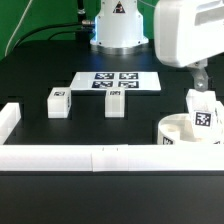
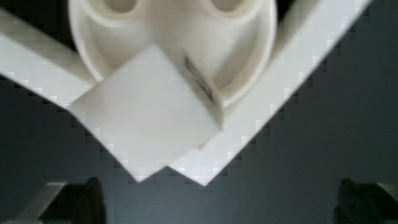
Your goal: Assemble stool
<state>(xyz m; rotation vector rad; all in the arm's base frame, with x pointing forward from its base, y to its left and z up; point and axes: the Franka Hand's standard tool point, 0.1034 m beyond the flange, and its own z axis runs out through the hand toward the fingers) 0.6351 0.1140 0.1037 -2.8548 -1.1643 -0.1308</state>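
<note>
The round white seat (image 1: 178, 133) lies at the exterior view's right, against the front rail. One leg block (image 1: 204, 112) with a tag stands on it, slightly tilted. Two more leg blocks (image 1: 57, 102) (image 1: 115, 103) stand apart on the black table. My gripper (image 1: 200, 80) hangs just above the leg on the seat. In the wrist view the seat (image 2: 169, 25) and that leg (image 2: 151, 115) lie beyond my gripper (image 2: 217, 205). Its dark fingertips (image 2: 71, 205) stand wide apart with nothing between them, so it is open.
The marker board (image 1: 118, 80) lies behind the two loose legs. White border rails run along the front (image 1: 100, 158) and the exterior view's left (image 1: 8, 122). In the wrist view two rails meet in a corner (image 2: 302, 90) around the seat. The robot base (image 1: 118, 25) stands at the back.
</note>
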